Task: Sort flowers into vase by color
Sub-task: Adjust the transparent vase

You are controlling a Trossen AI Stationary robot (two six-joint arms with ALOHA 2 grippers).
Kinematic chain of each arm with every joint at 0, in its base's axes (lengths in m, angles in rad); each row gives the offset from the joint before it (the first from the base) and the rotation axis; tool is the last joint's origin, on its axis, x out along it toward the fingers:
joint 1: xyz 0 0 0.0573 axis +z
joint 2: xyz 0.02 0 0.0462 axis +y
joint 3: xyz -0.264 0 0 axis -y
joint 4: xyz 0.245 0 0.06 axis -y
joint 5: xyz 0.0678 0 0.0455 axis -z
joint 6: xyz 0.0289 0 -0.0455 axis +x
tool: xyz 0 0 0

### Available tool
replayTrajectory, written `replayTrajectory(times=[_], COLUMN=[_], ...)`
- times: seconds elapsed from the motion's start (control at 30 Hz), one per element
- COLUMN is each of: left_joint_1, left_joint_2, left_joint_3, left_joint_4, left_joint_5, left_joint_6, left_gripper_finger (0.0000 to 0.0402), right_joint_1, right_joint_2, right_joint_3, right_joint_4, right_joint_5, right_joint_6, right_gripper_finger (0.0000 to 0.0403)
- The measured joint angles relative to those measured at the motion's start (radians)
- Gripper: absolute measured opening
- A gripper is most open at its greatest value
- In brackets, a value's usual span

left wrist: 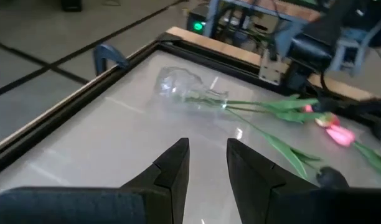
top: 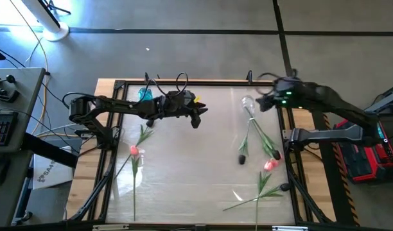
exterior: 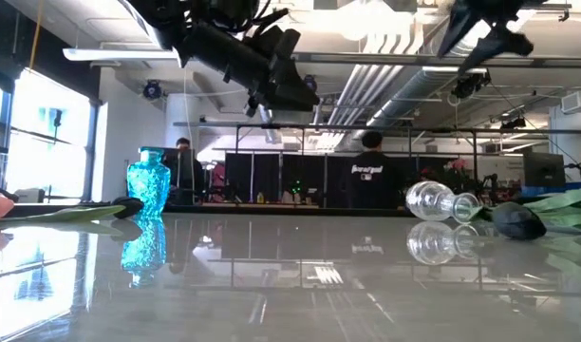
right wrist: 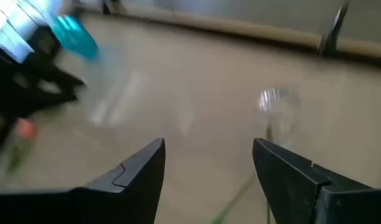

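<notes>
A clear glass vase (top: 248,106) lies on its side at the table's far right, with green stems (left wrist: 259,106) running into its mouth. Their pink bud (left wrist: 337,132) and a dark bud (top: 243,157) rest on the table. A blue vase (top: 145,94) stands upright at the far left. A pink tulip (top: 134,151) lies flat at the left, and another flower (top: 261,192) lies near the right front. My left gripper (top: 198,119) hovers mid-table, slightly open and empty. My right gripper (top: 262,102) hangs above the clear vase, half open and empty.
A dark metal frame (top: 113,138) edges the glossy table sheet, with clamps at the far edge (left wrist: 106,56). Bare sheet lies between the two vases (top: 196,160). In the low view, people (exterior: 371,171) stand in the room beyond the table.
</notes>
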Motion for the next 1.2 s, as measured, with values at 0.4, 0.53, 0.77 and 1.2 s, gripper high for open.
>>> replayTrajectory(times=[0.4,0.53,0.77,1.2], left_joint_1=[0.029,0.029,0.048,0.137], left_joint_2=[0.141,0.146,0.144,0.144], left_joint_3=[0.257,0.266,0.267,0.267], left_joint_4=[-0.235,-0.253,-0.307,-0.306], left_joint_5=[0.127,0.131,0.170,0.342], left_joint_6=[0.132,0.152,0.173,0.150], left_gripper_finger=[0.0094,0.0094,0.0094,0.0094], right_joint_1=[-0.015,-0.018,-0.029,-0.078], right_joint_2=[0.191,0.214,0.212,0.213], right_joint_3=[-0.079,-0.156,-0.290,-0.492], right_joint_4=[-0.031,-0.011,0.088,0.224], right_joint_5=[-0.148,-0.200,-0.215,-0.226], right_joint_6=[0.031,0.036,0.057,0.036], right_gripper_finger=[0.0232,0.0232,0.0232,0.0232])
